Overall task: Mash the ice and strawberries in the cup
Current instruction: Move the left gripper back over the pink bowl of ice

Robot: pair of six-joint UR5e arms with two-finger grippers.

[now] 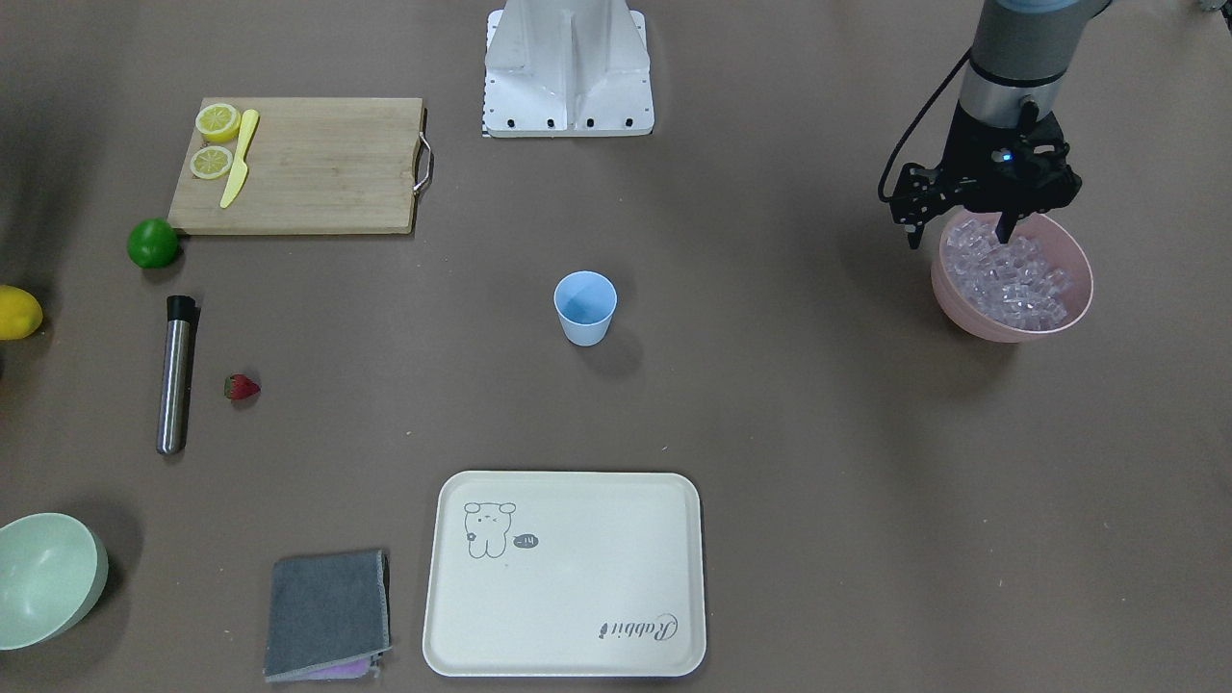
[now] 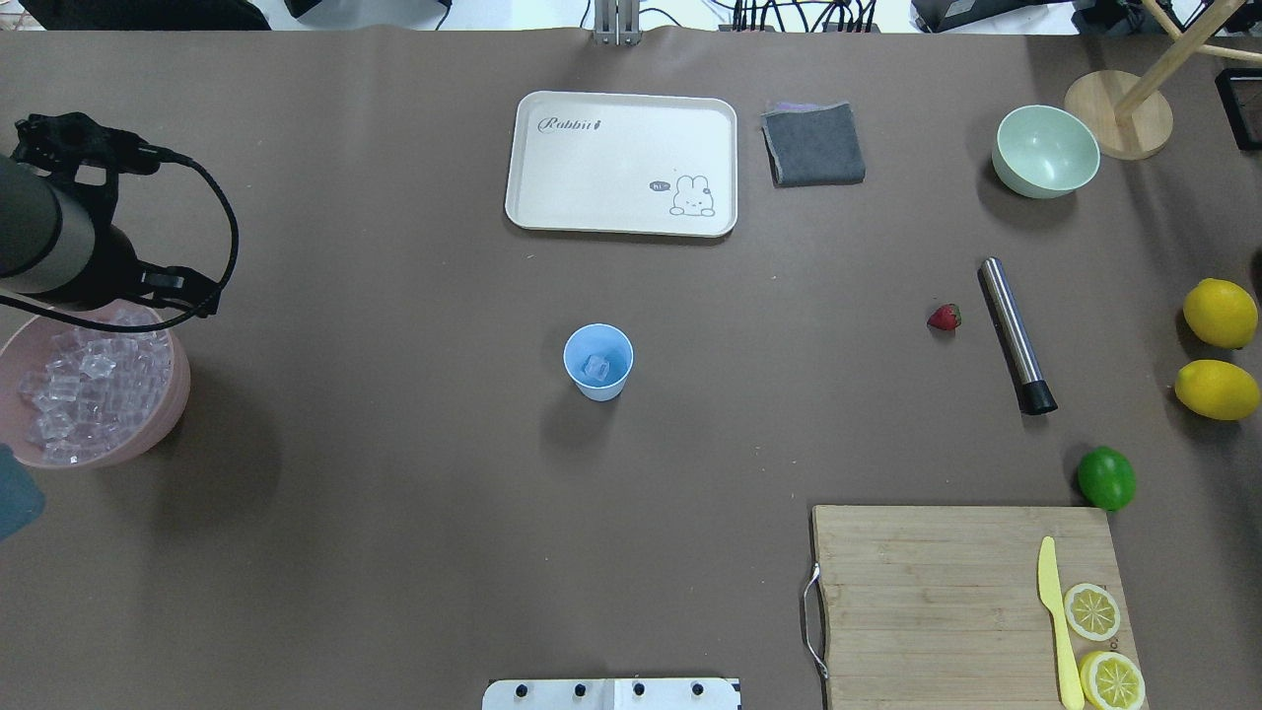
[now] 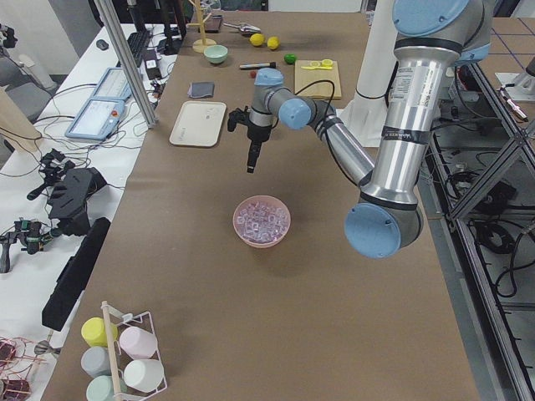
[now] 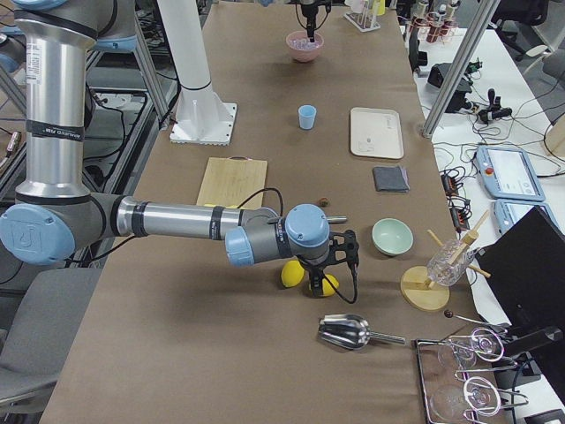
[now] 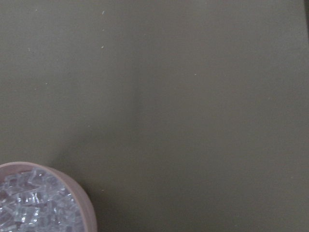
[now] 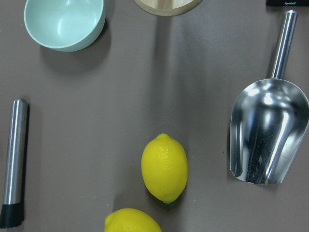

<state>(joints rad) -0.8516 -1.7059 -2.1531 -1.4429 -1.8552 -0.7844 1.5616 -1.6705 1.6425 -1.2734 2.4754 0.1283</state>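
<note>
Over the bowl [image 1: 965,313] of ice [image 1: 1013,279], left claw [image 1: 958,232] spread; cup [image 1: 584,310] well apart

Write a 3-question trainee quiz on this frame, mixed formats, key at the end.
1. True or false: the strawberry is already in the cup.
2. The left gripper hangs over which? A) the tray B) the pink bowl C) the cutting board
3. Fill in: the overhead view shows a clear ___ cube inside the cup.

Key
1. False. It lies on the table beside the steel muddler.
2. B. Its jaws stand apart with nothing between them.
3. ice
</note>
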